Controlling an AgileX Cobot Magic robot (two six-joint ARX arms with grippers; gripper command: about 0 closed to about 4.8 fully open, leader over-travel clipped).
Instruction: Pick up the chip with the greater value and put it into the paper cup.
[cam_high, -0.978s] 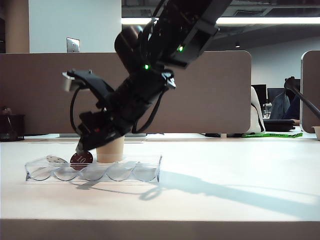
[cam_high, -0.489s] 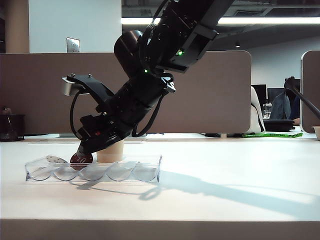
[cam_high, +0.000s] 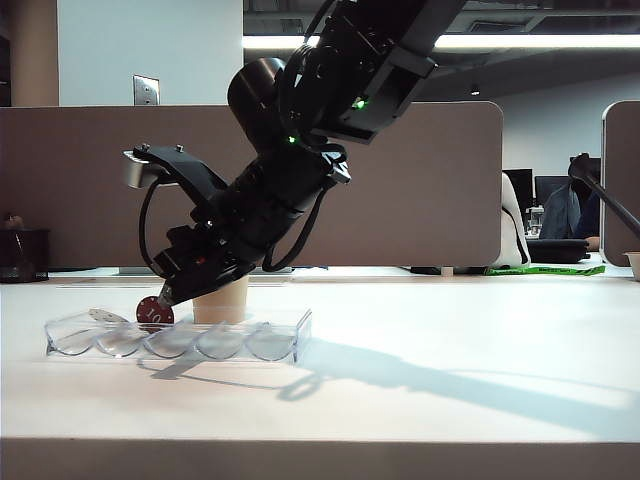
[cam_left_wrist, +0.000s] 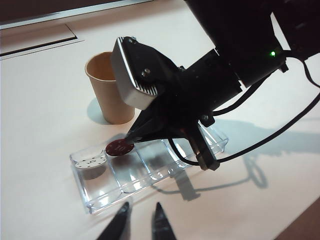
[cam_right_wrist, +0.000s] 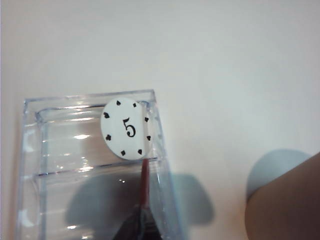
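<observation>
The dark red chip (cam_high: 154, 312) marked "10" stands on edge, pinched by my right gripper (cam_high: 166, 297), which is shut on it just above the clear tray (cam_high: 272, 342). The left wrist view shows the same chip (cam_left_wrist: 119, 147) at the right gripper's tips (cam_left_wrist: 131, 138), over the tray's (cam_left_wrist: 216, 142) second pocket. In the right wrist view the chip (cam_right_wrist: 144, 182) is seen edge-on between the shut fingers (cam_right_wrist: 141, 222). The tan paper cup (cam_high: 222, 300) (cam_left_wrist: 107, 90) (cam_right_wrist: 285, 200) stands just behind the tray. My left gripper (cam_left_wrist: 140, 214) hovers nearly shut over the table, near the tray's front edge.
A white chip marked "5" (cam_right_wrist: 126, 129) (cam_left_wrist: 91, 161) (cam_high: 103, 316) leans in the tray's end pocket, beside the red one. The tray's (cam_right_wrist: 50, 150) other pockets hold nothing. The right arm reaches across to the left of the table, and a partition wall stands behind.
My right gripper has shut on the red chip and raised it slightly in its pocket. The tray has slid a little to the left. The left arm has kept still.
</observation>
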